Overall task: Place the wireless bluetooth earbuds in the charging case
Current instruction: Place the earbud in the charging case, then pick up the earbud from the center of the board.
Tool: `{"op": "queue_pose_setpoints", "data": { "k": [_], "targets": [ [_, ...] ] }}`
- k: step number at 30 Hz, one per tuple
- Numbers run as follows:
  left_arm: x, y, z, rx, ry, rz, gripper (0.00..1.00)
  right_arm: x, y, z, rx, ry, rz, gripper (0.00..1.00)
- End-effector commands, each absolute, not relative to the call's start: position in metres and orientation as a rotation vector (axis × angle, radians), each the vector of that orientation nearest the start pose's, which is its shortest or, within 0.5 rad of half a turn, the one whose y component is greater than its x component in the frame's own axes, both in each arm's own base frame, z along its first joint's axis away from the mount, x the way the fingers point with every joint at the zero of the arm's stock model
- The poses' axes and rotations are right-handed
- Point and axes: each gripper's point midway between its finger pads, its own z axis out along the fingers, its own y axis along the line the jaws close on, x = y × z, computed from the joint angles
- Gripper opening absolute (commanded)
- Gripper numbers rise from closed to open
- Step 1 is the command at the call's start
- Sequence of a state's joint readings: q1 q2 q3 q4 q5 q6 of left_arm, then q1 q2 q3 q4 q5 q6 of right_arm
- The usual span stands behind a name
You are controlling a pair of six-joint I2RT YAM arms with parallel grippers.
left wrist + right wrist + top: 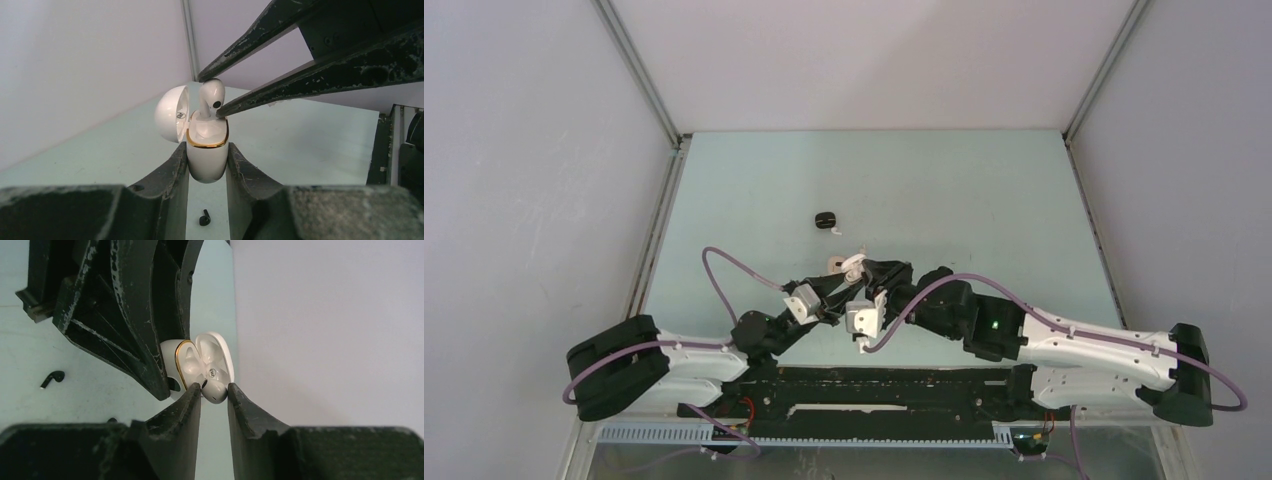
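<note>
- Black plastic fingers of the left gripper (207, 150) are squeezed in narrow on the body of a white charging case (207, 167). One finger presses each side, so the case is held up off the pale green table (984, 200) and sits upright in the left wrist view.
- That case has a gold rim round its mouth. Its lid (170, 112) is flipped open and hangs off to the left in the same view.
- Down on the table under the held case there's a black earbud (203, 218) lying by itself, touching nothing and apart from both grippers.
- Farther back in the top view a black case (826, 218) sits on the table with a pale speck (836, 230) just beside it. It's too small to tell what that speck is.
- Task bit: a white earbud (212, 92) stands with its lower end in the mouth of the charging case and its rounded head pokes up above the gold rim.
- Coming in from the right, the right gripper (214, 390) is nearly closed and pinches that white earbud. One tip is on top of the head and the other is against its lower side.
- Both arms meet around the middle of the table, closer to the near edge.
</note>
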State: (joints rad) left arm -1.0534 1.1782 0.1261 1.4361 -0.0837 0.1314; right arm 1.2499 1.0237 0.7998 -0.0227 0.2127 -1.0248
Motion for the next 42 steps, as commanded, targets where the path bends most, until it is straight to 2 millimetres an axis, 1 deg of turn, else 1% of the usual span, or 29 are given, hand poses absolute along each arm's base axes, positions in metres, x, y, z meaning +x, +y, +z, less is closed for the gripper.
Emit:
{"op": "queue_pose_setpoints", "data": {
  "k": [1,9,12,14,15,16,19,21,24,25,26,32,35,37,39,41,42],
  "targets": [
    [0.185,-0.273,0.263,0.524,0.942,-0.761,0.00,0.173,0.324,0.263,-1.611,0.958,0.065,0.32],
    [0.184,-0.273,0.263,0.524,0.940,-0.766,0.00,0.180,0.321,0.271,-1.596,1.034,0.103,0.38],
    [0.184,-0.273,0.261,0.525,0.944,-0.765,0.00,0.176,0.320,0.272,-1.604,1.080,0.159,0.41],
    [0.185,-0.273,0.259,0.527,0.949,-0.763,0.00,0.172,0.317,0.280,-1.605,1.112,0.208,0.42],
    [0.185,-0.273,0.259,0.527,0.951,-0.764,0.00,0.171,0.314,0.285,-1.599,1.130,0.235,0.43],
    [0.185,-0.273,0.258,0.527,0.954,-0.763,0.00,0.171,0.311,0.297,-1.578,1.143,0.258,0.44],
    [0.186,-0.273,0.256,0.529,0.960,-0.759,0.00,0.175,0.298,0.316,-1.506,1.201,0.314,0.46],
    [0.186,-0.273,0.255,0.527,0.965,-0.755,0.00,0.181,0.288,0.325,-1.449,1.245,0.333,0.47],
    [0.188,-0.270,0.256,0.504,0.972,-0.750,0.00,0.196,0.270,0.330,-1.343,1.350,0.363,0.53],
    [0.189,-0.267,0.258,0.489,0.970,-0.752,0.00,0.207,0.259,0.329,-1.292,1.405,0.364,0.55],
    [0.189,-0.264,0.260,0.473,0.970,-0.754,0.00,0.214,0.252,0.325,-1.259,1.453,0.379,0.57],
    [0.189,-0.255,0.269,0.418,0.992,-0.776,0.00,0.261,0.206,0.288,-1.080,1.764,0.457,0.57],
    [0.189,-0.252,0.275,0.395,1.005,-0.786,0.00,0.283,0.184,0.276,-0.999,1.875,0.479,0.57],
    [0.189,-0.248,0.278,0.373,1.019,-0.795,0.00,0.293,0.174,0.263,-0.979,1.959,0.485,0.57],
    [0.189,-0.247,0.280,0.366,1.044,-0.805,0.00,0.301,0.165,0.247,-0.985,2.039,0.497,0.54],
    [0.188,-0.245,0.282,0.367,1.061,-0.810,0.00,0.308,0.164,0.231,-0.993,2.101,0.507,0.52],
    [0.188,-0.244,0.282,0.369,1.068,-0.806,0.00,0.312,0.167,0.221,-1.006,2.123,0.529,0.51]
  ]
}}
